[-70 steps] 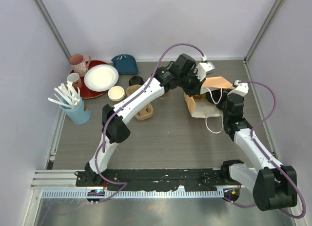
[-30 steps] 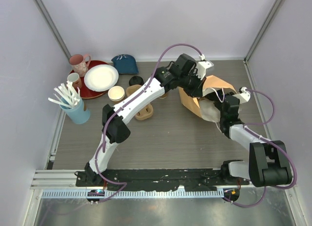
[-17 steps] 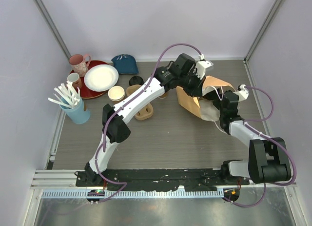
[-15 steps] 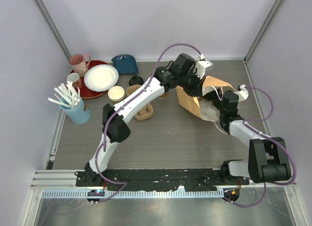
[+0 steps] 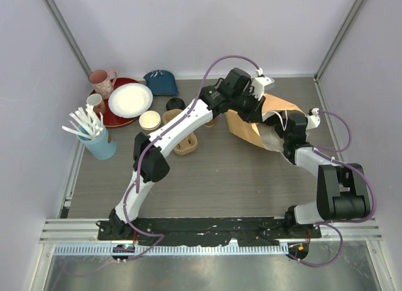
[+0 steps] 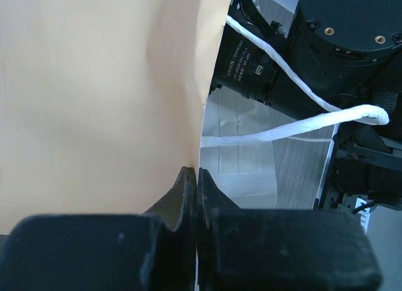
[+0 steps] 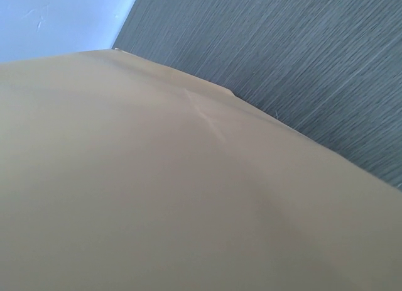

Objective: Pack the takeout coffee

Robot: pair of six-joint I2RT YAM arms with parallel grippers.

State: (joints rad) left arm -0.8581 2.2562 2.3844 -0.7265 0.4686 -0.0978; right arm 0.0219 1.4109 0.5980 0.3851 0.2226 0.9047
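From above, the paper bag (image 5: 279,105) lies tipped on the worktop (image 5: 220,178), its mouth turned toward the right arm (image 5: 314,162). The left fingers (image 5: 253,113) meet the bag's upper edge. The right fingers are lost in the bag's mouth, so I cannot tell whether they are apart or together. No cup shows in the bag.

One takeout coffee cup (image 5: 175,104) stands upright well to the left, black lid up and long axis vertical. It sits behind the cardboard cup carrier (image 5: 185,143), near a lidless cup (image 5: 150,121) that is cream inside. A blue cup (image 5: 100,146) holds white utensils (image 5: 88,122). A white plate (image 5: 130,100) rests on a red plate (image 5: 119,119), with a pink mug (image 5: 102,82) at its back edge.

The left wrist view adds what the top cannot — the left fingers (image 6: 188,184) are pressed together on the edge of the bag (image 6: 94,96). The bag's white handle cord (image 6: 295,124) runs across the right arm's black housing (image 6: 339,33).

The right wrist view shows only the bag's tan paper (image 7: 157,178) and a strip of worktop (image 7: 282,52) — no fingers.
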